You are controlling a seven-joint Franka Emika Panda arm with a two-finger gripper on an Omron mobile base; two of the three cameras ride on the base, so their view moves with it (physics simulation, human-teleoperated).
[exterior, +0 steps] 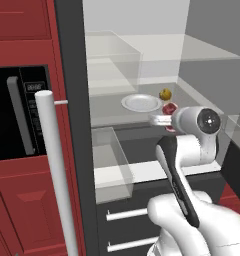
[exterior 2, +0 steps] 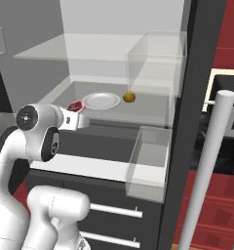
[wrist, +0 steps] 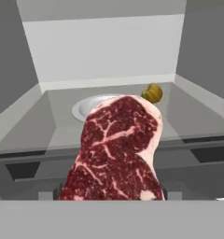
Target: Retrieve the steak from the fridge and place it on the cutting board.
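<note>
The steak (wrist: pixel 118 149), dark red with pale marbling, stands upright right in front of the hand camera. It hides most of my gripper (wrist: pixel 111 192), which is shut on it. From the base views the steak (exterior: pixel 169 108) (exterior 2: pixel 76 106) hangs at the front edge of the middle shelf of the open fridge (exterior: pixel 72 100), held at the tip of my gripper (exterior: pixel 167 116) (exterior 2: pixel 75 113). The cutting board is out of view.
A white plate (exterior: pixel 141 102) (exterior 2: pixel 101 101) and a small yellow-brown round food item (exterior: pixel 165 94) (exterior 2: pixel 129 97) sit on the shelf behind the steak. A clear bin (exterior: pixel 109 160) juts out below. Dark drawers with silver handles (exterior: pixel 127 215) lie underneath. The black oven (exterior: pixel 17 115) is left.
</note>
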